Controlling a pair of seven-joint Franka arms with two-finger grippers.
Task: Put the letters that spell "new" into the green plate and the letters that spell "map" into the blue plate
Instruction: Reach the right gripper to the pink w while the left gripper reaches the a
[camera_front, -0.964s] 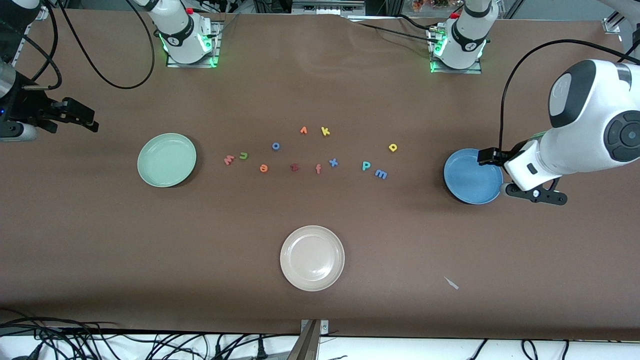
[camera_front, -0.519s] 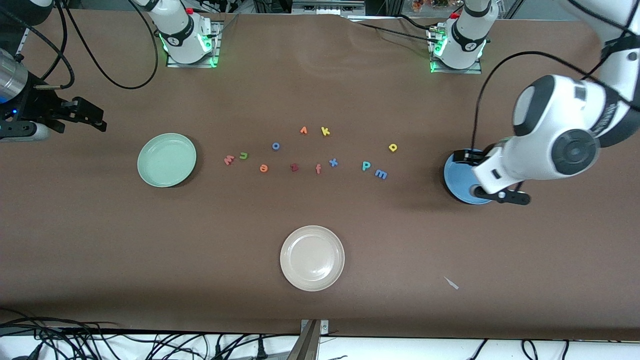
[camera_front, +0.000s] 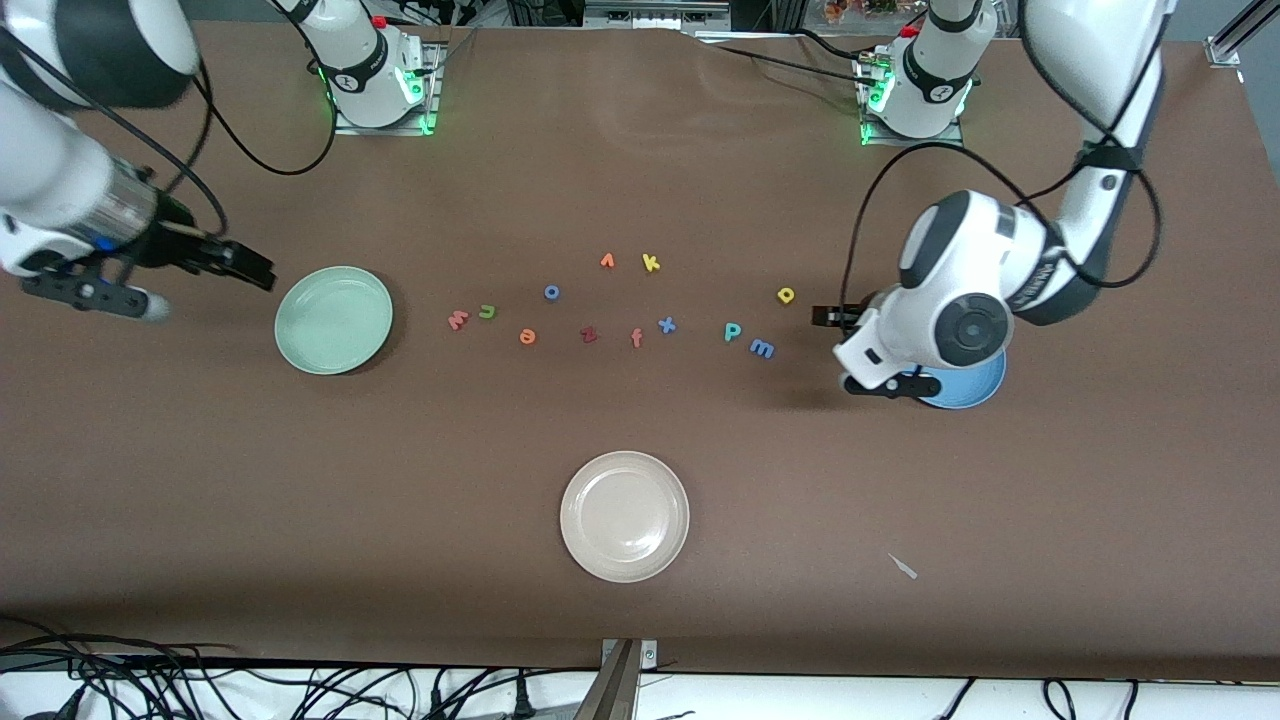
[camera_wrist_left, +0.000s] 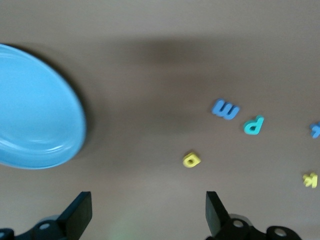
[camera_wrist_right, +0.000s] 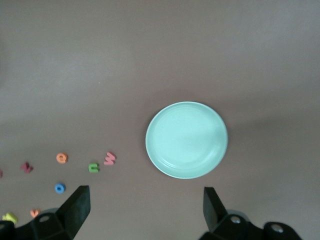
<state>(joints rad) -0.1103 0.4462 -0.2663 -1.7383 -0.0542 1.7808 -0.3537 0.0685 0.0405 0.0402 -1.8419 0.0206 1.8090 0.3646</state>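
The left gripper (camera_front: 838, 352) hangs with jaws apart over the surface beside the blue plate (camera_front: 975, 390), near the blue m (camera_front: 762, 348). The right gripper (camera_front: 215, 280) hovers, jaws apart, just beside the green plate (camera_front: 334, 320).

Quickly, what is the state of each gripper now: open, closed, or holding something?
Left gripper: open, holding nothing, over the table beside the blue plate.
Right gripper: open, holding nothing, beside the green plate.
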